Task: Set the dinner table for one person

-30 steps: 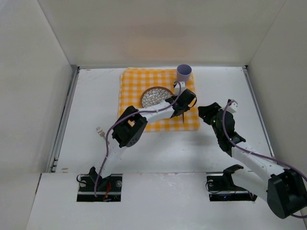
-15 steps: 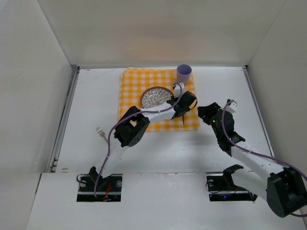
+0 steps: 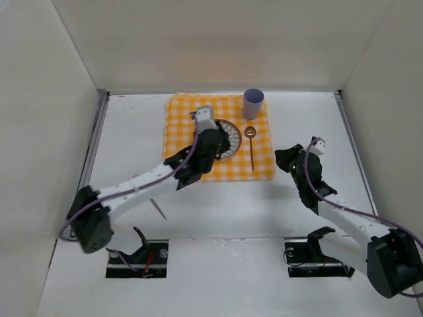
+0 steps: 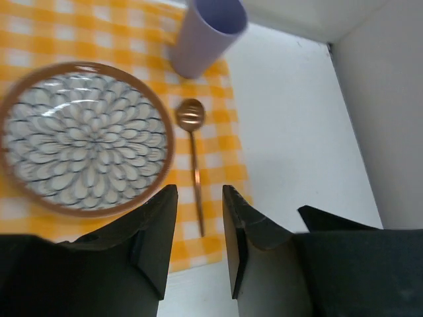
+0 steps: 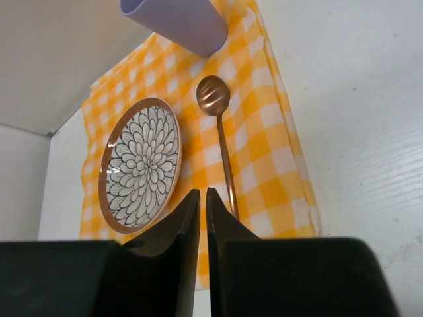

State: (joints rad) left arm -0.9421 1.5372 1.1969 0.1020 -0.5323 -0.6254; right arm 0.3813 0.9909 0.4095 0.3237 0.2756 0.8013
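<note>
On the dinner table point(image 3: 132, 132) lies a yellow-and-white checked cloth point(image 3: 185, 112). It carries a flower-patterned plate point(image 3: 231, 135) point(image 4: 82, 135) point(image 5: 142, 162). A copper spoon point(image 3: 252, 152) point(image 4: 192, 119) point(image 5: 213, 96) lies right of the plate. A lilac cup point(image 3: 254, 100) point(image 4: 205, 33) point(image 5: 178, 20) stands at the cloth's far right corner. My left gripper point(image 3: 215, 146) point(image 4: 198, 191) hangs open and empty above the plate's left part. My right gripper point(image 3: 283, 158) point(image 5: 202, 191) is shut on nothing, just off the cloth's right edge.
White walls enclose the table on three sides, with metal rails point(image 3: 92, 152) along its left and right edges. A slim utensil point(image 3: 158, 210) shows below the left forearm, mostly hidden. Bare tabletop point(image 3: 310, 119) lies right of the cloth.
The left gripper opened and swung back left, away from the spoon, which now lies on the cloth right of the plate. The right gripper's jaws closed; that arm stayed in place.
</note>
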